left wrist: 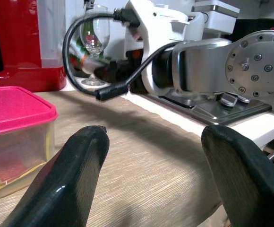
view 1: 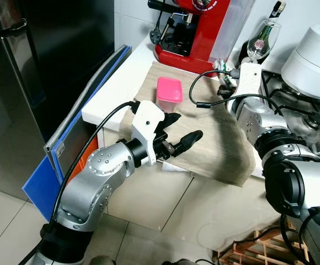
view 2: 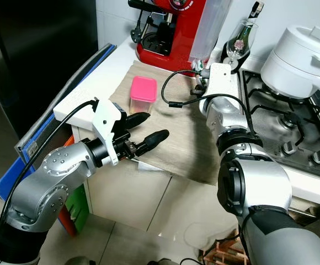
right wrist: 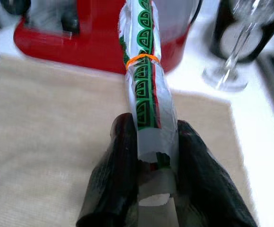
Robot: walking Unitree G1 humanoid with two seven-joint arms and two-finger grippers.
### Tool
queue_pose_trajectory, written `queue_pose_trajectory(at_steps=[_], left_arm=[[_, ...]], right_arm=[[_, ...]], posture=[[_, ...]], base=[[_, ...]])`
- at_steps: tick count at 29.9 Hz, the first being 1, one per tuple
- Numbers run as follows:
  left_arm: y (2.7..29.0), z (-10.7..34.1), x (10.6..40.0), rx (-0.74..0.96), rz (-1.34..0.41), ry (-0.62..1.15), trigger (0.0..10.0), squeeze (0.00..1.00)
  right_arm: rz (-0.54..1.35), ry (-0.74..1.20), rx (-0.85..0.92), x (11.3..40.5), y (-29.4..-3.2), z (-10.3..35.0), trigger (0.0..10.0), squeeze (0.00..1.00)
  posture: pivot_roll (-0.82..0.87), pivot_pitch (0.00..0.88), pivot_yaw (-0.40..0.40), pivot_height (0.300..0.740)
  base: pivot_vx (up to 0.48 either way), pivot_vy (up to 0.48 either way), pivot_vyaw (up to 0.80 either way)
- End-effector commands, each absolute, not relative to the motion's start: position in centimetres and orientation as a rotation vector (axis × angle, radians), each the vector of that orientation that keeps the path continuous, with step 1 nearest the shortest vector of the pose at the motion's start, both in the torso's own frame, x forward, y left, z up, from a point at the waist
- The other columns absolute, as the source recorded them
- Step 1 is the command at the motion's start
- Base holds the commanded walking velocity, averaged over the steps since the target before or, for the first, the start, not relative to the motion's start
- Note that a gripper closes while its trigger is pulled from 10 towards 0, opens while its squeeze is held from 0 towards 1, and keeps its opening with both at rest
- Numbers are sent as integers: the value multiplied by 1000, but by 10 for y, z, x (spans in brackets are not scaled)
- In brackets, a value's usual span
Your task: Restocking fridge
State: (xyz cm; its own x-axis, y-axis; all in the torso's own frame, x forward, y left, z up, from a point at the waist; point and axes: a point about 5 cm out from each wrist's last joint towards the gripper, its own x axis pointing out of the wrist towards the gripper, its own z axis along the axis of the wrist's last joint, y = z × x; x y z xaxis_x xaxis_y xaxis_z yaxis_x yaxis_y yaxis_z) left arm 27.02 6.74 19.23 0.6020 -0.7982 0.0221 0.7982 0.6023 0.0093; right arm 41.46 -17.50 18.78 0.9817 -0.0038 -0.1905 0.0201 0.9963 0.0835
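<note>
A clear tub with a pink lid (view 1: 169, 93) stands on the beige mat (view 1: 215, 149) on the counter. My left gripper (view 1: 186, 127) is open just in front of it near the counter's front edge, with nothing between its fingers (left wrist: 87, 161); the tub (left wrist: 14, 137) is beside one finger. Further back, near the red coffee machine, my right gripper (right wrist: 153, 127) is shut on a rolled clear packet with green print and an orange rubber band (right wrist: 144, 71). The dark fridge (view 1: 38, 55) stands at the left with its door closed.
A red coffee machine (view 1: 190, 27) and a wine glass (view 1: 262, 38) stand at the back. A white pot (view 1: 314, 55) sits on the gas hob at the right. Blue and grey boards (view 1: 66, 143) lean between fridge and counter. A wooden rack (view 1: 254, 248) is on the floor.
</note>
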Motion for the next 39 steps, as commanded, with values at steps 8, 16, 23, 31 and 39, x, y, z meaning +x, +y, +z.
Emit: queue_pose_trajectory(at_steps=[8,16,23,31,39], left_arm=[[78,197,285,41,-714,-102,10000,0],[102,205,293,-9,-400,-225,10000,0],[103,204,297,68,-382,-244,10000,0],[105,200,303,160,-449,-218,10000,0],[114,193,316,40,-384,-185,10000,0]], right_arm=[[-100,-142,-28,412,-189,223,0,0],[-143,-439,-108,359,-189,203,0,0],[-200,-384,-88,331,-196,170,0,0],[-249,-357,-96,306,-199,154,0,0],[-197,-346,-116,296,-182,150,0,0]], posture=[[64,0,-157,740],[51,0,-122,740],[26,0,-53,740],[5,0,37,740],[-19,0,75,740]], base=[[0,0,0],[0,0,0],[0,0,0],[0,0,0],[0,0,0]])
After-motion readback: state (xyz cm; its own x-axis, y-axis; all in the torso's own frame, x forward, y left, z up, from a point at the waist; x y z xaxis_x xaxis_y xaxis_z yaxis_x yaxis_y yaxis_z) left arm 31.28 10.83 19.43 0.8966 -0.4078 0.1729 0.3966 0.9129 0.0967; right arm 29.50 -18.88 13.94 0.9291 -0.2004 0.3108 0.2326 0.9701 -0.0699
